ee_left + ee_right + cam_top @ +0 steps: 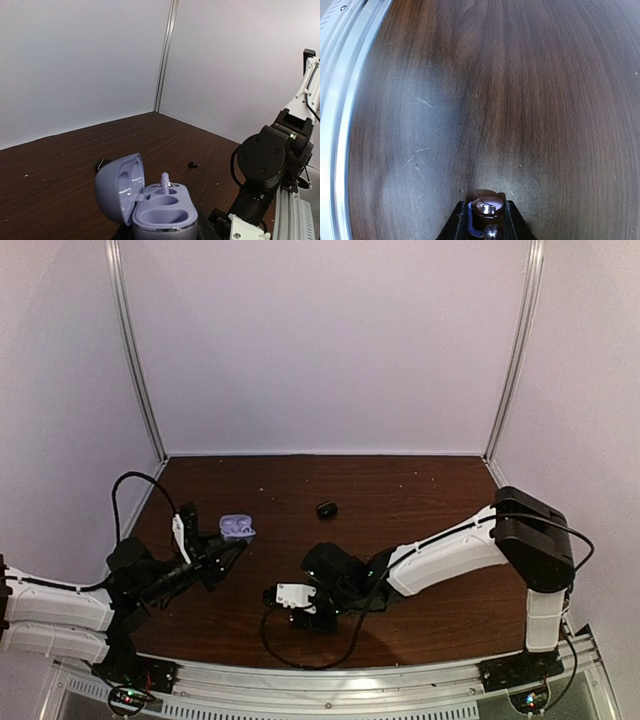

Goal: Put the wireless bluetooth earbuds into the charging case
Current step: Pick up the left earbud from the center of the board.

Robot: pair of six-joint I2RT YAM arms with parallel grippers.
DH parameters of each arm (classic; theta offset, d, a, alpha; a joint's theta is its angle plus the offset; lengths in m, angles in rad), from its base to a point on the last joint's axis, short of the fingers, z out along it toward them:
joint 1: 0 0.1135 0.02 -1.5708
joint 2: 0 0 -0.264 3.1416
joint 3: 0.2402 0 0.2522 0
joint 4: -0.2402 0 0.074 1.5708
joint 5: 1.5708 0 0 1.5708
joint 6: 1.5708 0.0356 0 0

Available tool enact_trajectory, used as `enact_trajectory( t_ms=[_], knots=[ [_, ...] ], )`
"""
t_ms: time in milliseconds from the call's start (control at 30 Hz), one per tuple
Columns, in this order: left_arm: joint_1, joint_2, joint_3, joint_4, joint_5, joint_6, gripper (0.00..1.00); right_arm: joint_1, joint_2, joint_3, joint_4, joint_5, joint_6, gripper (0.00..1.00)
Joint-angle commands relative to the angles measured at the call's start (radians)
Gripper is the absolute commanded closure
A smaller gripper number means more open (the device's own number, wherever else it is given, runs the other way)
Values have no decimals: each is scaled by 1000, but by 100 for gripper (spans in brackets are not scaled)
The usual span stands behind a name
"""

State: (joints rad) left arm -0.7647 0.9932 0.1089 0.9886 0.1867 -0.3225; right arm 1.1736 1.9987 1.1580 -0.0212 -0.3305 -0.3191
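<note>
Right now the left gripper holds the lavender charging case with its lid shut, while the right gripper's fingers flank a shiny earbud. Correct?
No: the lid of the charging case stands open, as the left wrist view shows. Everything else holds.

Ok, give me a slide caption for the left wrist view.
Open lavender charging case up close, one earbud standing in a well, the right arm beyond.

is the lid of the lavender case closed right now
No, in the left wrist view the lavender case has its lid swung open to the left, leaving the slots exposed.
</note>
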Motion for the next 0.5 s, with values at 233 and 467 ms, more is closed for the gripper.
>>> enact_trajectory(
  t_ms=[233,467],
  knots=[
    [5,158,-7,194,78,52,100,-42,-227,-34,-86,34,-7,83],
    [5,281,24,306,210,73,100,-52,-360,-6,-161,32,-5,83]
  ],
)
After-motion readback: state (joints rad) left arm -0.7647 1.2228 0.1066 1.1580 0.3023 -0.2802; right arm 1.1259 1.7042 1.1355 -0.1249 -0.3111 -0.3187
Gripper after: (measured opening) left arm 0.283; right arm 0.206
